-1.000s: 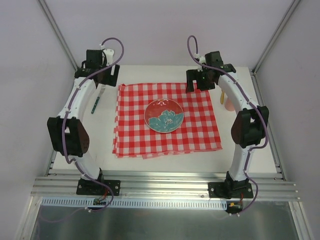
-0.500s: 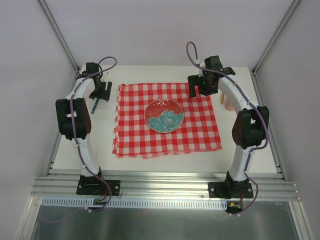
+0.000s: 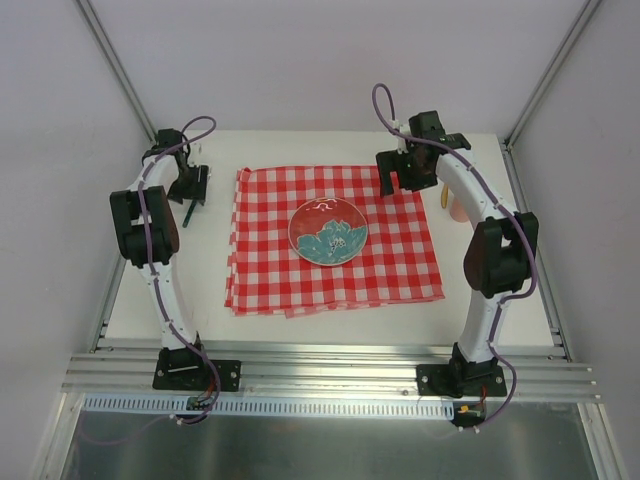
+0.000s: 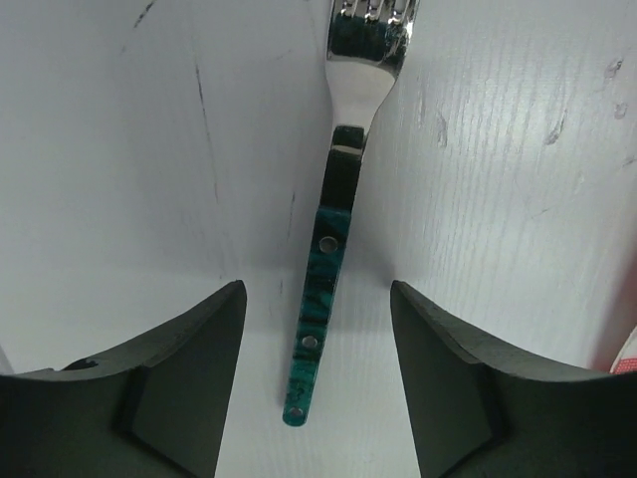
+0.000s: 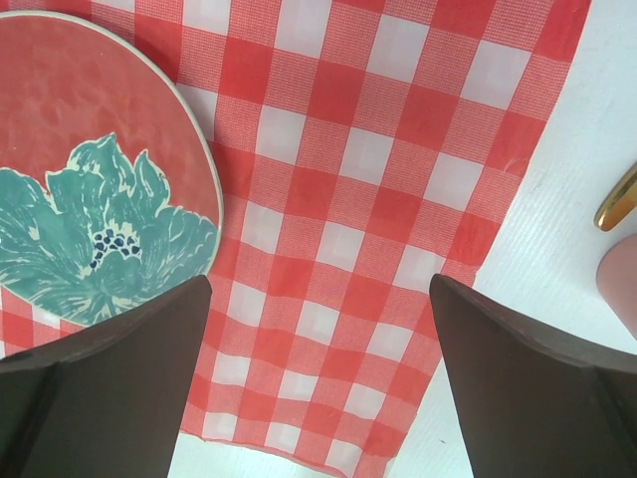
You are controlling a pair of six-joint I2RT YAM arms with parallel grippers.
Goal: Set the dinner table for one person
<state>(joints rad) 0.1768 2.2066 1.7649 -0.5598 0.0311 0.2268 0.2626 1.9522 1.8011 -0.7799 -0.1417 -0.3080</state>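
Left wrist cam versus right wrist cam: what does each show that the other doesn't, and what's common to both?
Left wrist only: a fork with a green handle, lying flat between the fingers of the open left gripper, not gripped. Right wrist only: the flowered plate, a gold tip and something pink at the right edge, seen past the open right gripper. Both: the white table. The checked cloth fills the right view, and a red sliver at the left view's edge may be the same cloth.

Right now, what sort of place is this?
Probably a lab robot cell staged as a dining spot: white tabletop edged by aluminium rails, plain enclosure walls, and a red-checked cloth holding a floral plate.
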